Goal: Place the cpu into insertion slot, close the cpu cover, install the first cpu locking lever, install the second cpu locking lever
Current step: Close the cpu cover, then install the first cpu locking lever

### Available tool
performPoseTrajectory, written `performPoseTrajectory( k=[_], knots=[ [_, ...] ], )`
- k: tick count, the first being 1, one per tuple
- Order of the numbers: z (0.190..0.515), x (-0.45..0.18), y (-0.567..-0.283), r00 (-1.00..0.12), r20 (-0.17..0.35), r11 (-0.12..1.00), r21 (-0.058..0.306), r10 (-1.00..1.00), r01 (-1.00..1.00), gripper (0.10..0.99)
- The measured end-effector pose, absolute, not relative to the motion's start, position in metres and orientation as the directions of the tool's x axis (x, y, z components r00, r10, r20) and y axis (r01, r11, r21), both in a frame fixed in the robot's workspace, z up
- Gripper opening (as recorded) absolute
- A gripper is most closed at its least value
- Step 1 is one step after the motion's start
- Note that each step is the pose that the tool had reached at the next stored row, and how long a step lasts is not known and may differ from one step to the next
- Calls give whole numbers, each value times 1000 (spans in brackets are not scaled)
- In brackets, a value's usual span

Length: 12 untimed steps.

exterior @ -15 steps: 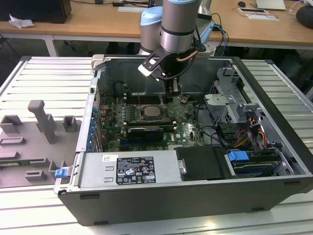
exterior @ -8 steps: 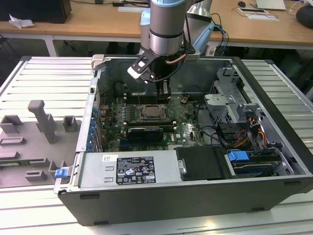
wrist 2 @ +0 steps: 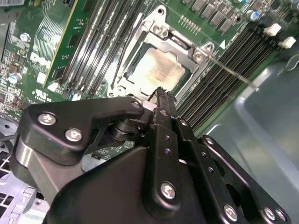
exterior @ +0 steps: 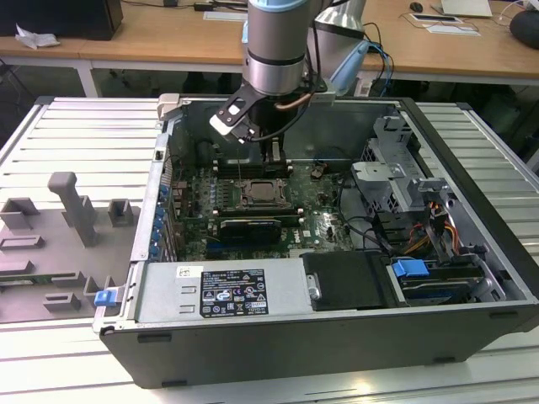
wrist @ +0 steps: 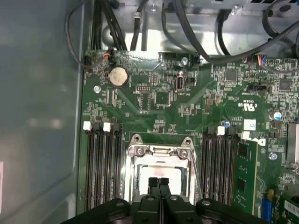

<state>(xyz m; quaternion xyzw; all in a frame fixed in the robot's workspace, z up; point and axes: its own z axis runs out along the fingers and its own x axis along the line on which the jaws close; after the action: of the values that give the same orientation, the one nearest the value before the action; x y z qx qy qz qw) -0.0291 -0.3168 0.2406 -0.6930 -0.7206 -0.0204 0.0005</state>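
The cpu (wrist 2: 156, 70) is seated in the insertion slot (exterior: 263, 195), silvery top facing up. The cpu cover (wrist: 159, 150) lies down over it, framing the chip through its window. One locking lever (wrist 2: 229, 72), a thin wire rod, angles away from the socket corner across the black memory slots (wrist 2: 243, 51).

I read the gripper (wrist: 158, 181) as clenched: its two fingertips (wrist: 153, 183) meet with nothing between them, directly above the chip. I cannot tell whether they touch it.

In the exterior view the arm reaches into the open computer case (exterior: 337, 337), which sits on a slatted metal table (exterior: 76, 135).
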Motion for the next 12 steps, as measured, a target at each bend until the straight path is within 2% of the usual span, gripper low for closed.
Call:
performPoseTrajectory(
  k=[12],
  knots=[
    [245,-36,-317,-39,29,38,29,999,999,106]
  ],
)
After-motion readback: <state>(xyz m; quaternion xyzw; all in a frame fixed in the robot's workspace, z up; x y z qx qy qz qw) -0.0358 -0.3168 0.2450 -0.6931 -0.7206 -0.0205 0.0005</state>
